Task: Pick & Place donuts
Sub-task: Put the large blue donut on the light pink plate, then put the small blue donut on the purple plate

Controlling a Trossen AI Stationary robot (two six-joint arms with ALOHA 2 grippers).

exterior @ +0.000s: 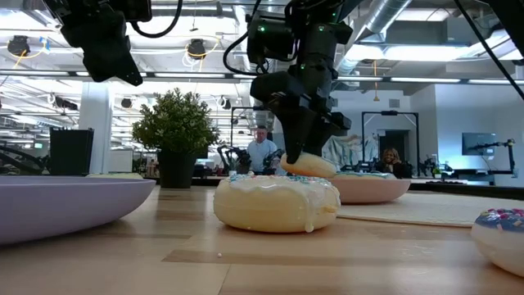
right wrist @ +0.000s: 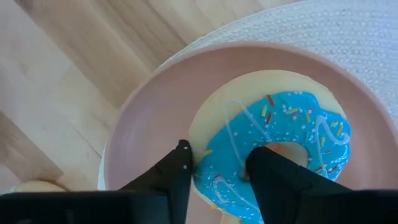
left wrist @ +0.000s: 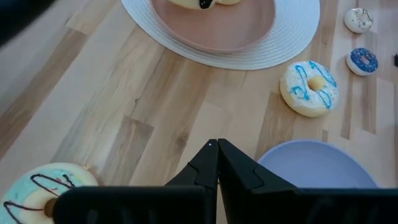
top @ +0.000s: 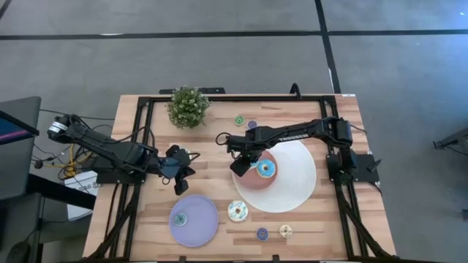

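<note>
Fingers of my right gripper [right wrist: 217, 174] straddle one side of the blue-iced donut [right wrist: 280, 149]: 1 finger sits on the outer edge, the other in the hole, both touching the ring. Whether I am clamping it or letting go, I cannot tell. That donut is tilted just above the pink plate [top: 248, 180], which rests on the white round mat [top: 296, 183].

My left gripper [left wrist: 217, 163] is clenched shut on nothing, hovering over bare wood near the lavender plate [top: 205, 219]. A small teal-iced donut [top: 180, 218] sits on that plate.

Just beside the mat's near edge lies a pale donut with blue drizzle [top: 238, 211]. 2 tiny donuts, 1 purple [top: 262, 234] and 1 tan [top: 285, 231], lie close together at the table's front edge. 2 more tiny ones, 1 green [top: 239, 120] and 1 purple [top: 251, 125], lie near the potted plant [top: 187, 107] at the back of the table [top: 146, 219].

From my left wrist, a pale-green donut with dark drizzle [left wrist: 37, 193] shows close under the gripper.

People sit in the room behind the table, seen in the low view.
</note>
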